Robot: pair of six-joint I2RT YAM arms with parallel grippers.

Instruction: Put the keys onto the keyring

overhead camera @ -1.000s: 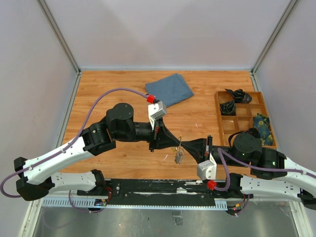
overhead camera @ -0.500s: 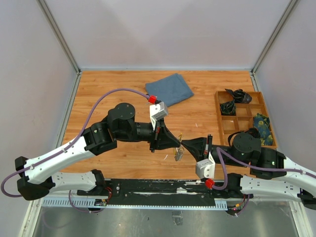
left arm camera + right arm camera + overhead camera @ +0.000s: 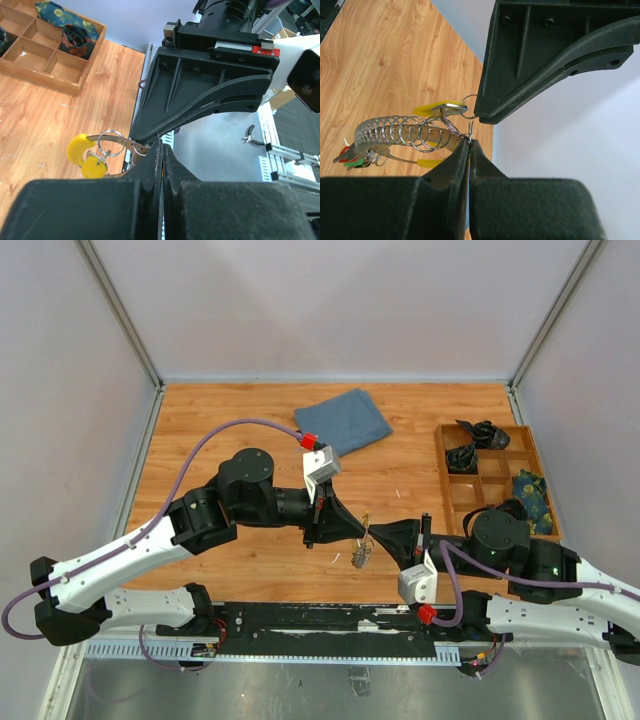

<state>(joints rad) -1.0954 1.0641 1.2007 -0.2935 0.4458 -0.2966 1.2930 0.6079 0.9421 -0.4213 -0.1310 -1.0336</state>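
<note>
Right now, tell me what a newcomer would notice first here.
The left hand and right hand meet tip to tip over the front middle of the table, both shut on a dangling bunch of keys with yellow heads. A blue cloth lies at the back; a wooden tray sits at the right.

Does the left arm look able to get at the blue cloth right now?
Likely yes: bare table separates it from the blue cloth, though the left claw is shut on the keyring.

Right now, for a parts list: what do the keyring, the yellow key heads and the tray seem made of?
Keyring: bare grey metal, glinting thin loops. Yellow key heads: probably plastic, smooth and evenly coloured. Tray: wood, grain showing, light finish.
</note>
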